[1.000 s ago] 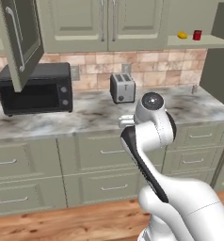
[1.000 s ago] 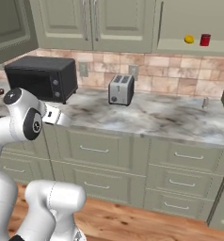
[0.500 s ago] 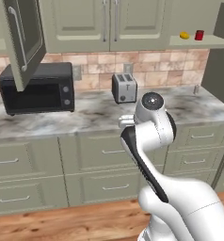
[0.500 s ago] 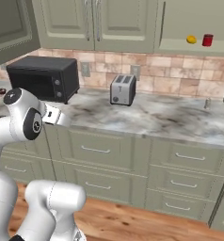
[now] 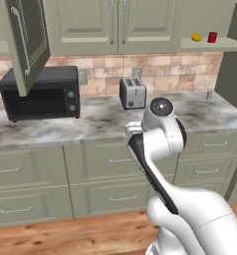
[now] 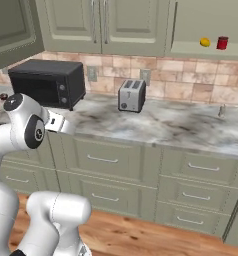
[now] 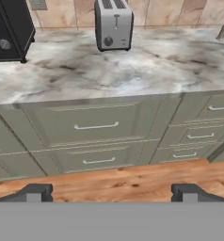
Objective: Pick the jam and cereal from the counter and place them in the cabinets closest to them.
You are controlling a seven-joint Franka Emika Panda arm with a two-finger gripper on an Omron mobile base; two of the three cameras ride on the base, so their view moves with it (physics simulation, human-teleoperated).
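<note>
Hanging wide open w/ nothing held, gripper (image 7: 111, 192) at bottom of hand view, facing toaster (image 7: 113, 23) up top; jam (image 5: 212, 37) sitting upper right on cabinets' (image 5: 210, 45) shelf.

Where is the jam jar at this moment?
The jam jar stands on the open shelf at upper right in both base views, just right of a small yellow fruit, high above the counter.

home kitchen, rendered. marble-look counter (image 5: 100, 119) mid frame with black microwave (image 5: 41, 94) at left and silver toaster (image 5: 132, 93) centre, tiled backsplash (image 5: 165, 69) behind, grey-green wall cabinets (image 5: 115, 25) along top, drawer units (image 6: 141, 170) below, wood floor (image 7: 114, 181) at bottom.
</note>
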